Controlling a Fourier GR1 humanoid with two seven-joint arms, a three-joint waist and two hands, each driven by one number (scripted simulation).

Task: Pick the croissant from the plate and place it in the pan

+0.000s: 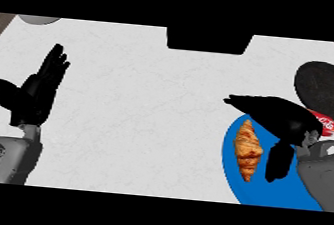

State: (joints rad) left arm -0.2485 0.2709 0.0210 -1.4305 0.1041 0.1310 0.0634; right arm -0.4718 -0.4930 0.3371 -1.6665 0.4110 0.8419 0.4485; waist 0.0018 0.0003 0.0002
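The croissant (247,149) lies lengthwise on the blue plate (234,178) at the lower right of the frame, untouched. Just to its right, the right hand (284,120) hangs over the plate, fingers pointing toward the upper left above the pastry's top end and thumb (278,162) hanging down loosely, holding nothing. Behind the hand's wrist a red can (326,123) peeks out, partly hidden. Beyond it, at the upper right edge, sits the dark round pan (326,90), well apart from the croissant. At the left of the frame the left hand (34,95) rests over the white worktop (141,107), its fingers straight and pressed together, pointing up.
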